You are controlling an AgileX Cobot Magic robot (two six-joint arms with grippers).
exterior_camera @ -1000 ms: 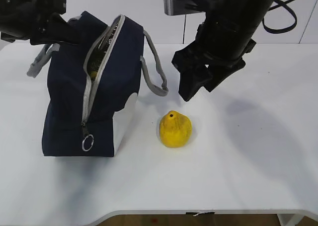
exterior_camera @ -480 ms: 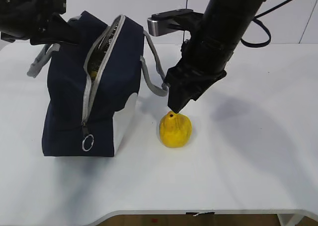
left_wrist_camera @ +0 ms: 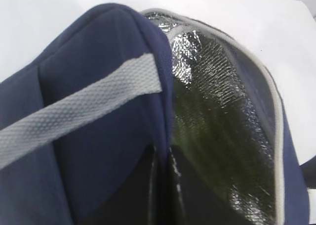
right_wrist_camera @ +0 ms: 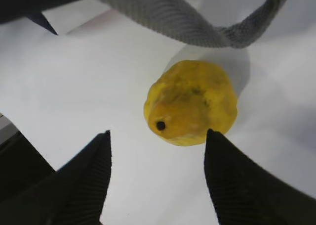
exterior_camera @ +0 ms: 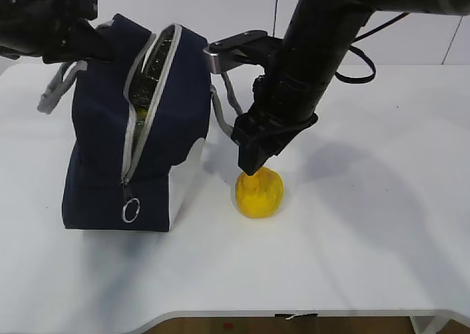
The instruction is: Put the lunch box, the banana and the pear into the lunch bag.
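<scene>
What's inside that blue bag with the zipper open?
Through the lunch bag opening, silver foil lining shows, with a small yellow patch deeper in. What the patch belongs to, and anything lower down, is hidden by the fabric walls.

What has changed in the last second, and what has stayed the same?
The right pincer came down and to the left, from beside the lunch bag's handle to just above the pear. Its jaws are open and have not closed on the fruit. The pear has not moved. The lunch bag stays unzipped on the table, its top tilted slightly, and the left pincer keeps holding its far side.
</scene>
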